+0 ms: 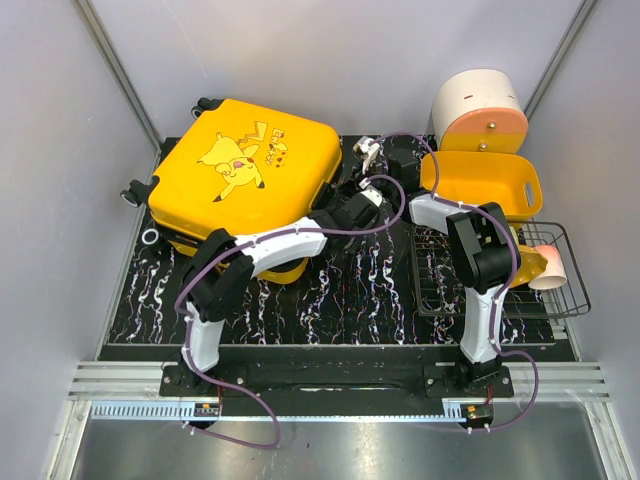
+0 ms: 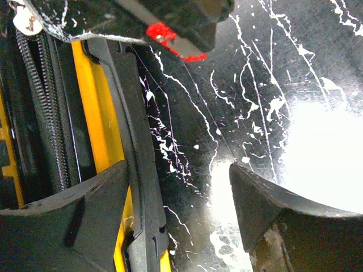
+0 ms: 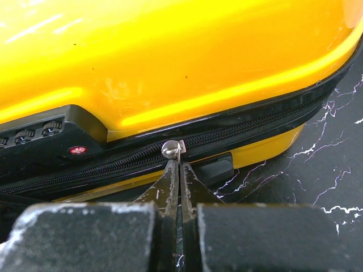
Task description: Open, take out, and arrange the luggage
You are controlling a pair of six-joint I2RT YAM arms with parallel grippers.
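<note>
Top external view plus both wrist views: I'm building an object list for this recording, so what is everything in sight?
Glossy yellow hard-shell suitcase: one, yellow with cartoon print, lying flat, back left.
Silver zip pull: one, silver, on the suitcase's side zip.
Yellow plastic basket: one, yellow, back right.
White-and-orange cylindrical container: one, behind the basket.
Black wire rack: one, black, right side.
Pink-and-white cup-like object: one, in the rack.
Black marbled mat: one, white-veined, on the table.
Left end effector: one, black, open beside the suitcase's edge.
Right end effector: one, black, shut on the zip pull.
</note>
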